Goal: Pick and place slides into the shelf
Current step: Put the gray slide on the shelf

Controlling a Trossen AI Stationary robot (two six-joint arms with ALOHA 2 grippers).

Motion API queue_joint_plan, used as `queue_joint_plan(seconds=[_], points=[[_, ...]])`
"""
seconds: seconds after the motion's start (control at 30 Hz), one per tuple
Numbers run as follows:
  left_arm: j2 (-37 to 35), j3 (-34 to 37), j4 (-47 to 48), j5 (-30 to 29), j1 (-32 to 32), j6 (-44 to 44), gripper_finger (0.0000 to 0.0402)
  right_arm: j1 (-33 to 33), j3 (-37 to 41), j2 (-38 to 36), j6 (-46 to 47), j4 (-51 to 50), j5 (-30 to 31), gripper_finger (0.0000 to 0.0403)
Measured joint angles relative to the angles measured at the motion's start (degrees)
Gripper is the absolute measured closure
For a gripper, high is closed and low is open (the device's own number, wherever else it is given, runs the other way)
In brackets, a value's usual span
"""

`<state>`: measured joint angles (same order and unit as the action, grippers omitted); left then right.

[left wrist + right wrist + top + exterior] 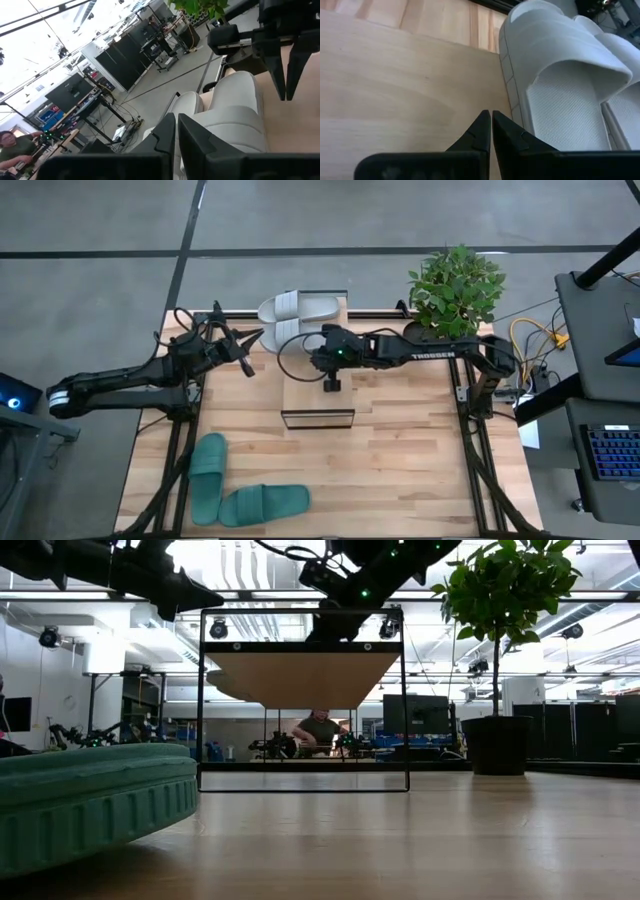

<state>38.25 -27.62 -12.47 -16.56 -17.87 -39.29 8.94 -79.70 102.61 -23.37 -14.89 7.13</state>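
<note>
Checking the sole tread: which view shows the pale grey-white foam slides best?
The right wrist view: the pale grey-white foam slides fill its right side, strap texture clear. The high view shows both small on the shelf; the left wrist view shows them partly; the low view shows none.

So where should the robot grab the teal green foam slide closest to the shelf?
Probably by the wide strap of the teal green foam slide, coming straight down from above. It lies flat, sole down, on the butcher-block table, so the raised strap gives the fingers an arch to pinch.

Shelf (303, 680): dark frame, wood plank top, mid-table.
Teal slide (90, 795): close foreground, on the tabletop.
Potted plant (500, 660): beside shelf.
Person (320, 732): seated, far behind.
</note>
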Motion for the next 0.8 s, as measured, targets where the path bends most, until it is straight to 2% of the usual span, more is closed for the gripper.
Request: queue_joint_plan(seconds=[0.8], points=[[1.5, 0.0, 0.1, 0.0, 0.0, 0.1, 0.0396, 6.0, 0.5, 0.0, 0.4, -0.7, -1.7, 0.0394]])
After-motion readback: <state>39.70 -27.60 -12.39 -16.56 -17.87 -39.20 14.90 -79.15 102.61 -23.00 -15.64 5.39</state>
